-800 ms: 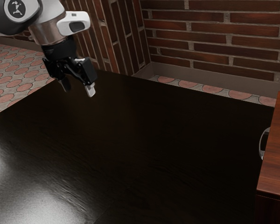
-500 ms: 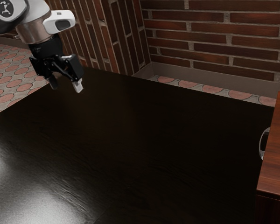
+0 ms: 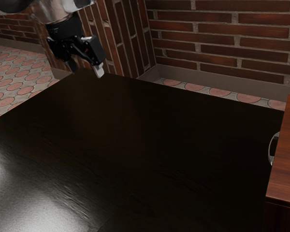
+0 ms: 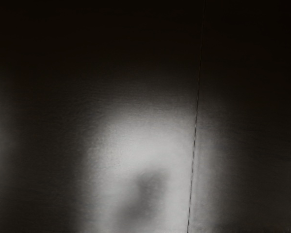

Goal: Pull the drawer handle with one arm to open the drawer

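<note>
Drawer handle (image 3: 272, 148) | well apart from claw (image 3: 86, 69), across the table (image 3: 150, 145) | claw spread wide

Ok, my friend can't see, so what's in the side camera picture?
An open black robot pincer hangs above the far corner of a dark table, at the exterior view's upper left. The drawer cabinet with its silver handle sits at the exterior view's right edge, far from it; a brick wall stands behind.
</note>
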`<action>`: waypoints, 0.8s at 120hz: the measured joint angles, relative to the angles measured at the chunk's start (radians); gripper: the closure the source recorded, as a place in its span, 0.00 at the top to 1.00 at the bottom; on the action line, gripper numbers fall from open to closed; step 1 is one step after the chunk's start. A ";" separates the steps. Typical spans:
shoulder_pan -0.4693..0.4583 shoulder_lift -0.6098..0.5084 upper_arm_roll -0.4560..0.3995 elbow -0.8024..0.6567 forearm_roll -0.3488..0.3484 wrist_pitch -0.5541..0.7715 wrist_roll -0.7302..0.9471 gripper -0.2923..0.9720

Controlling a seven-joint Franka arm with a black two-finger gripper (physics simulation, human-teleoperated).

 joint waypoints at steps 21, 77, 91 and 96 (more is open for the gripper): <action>-0.022 0.104 -0.074 -0.003 -0.031 0.084 -0.018 0.75; -0.129 0.165 -0.130 -0.004 -0.103 0.192 -0.074 0.75; -0.161 0.166 -0.151 -0.047 -0.114 0.229 -0.114 0.75; -0.164 0.166 -0.160 -0.055 -0.124 0.246 -0.128 0.75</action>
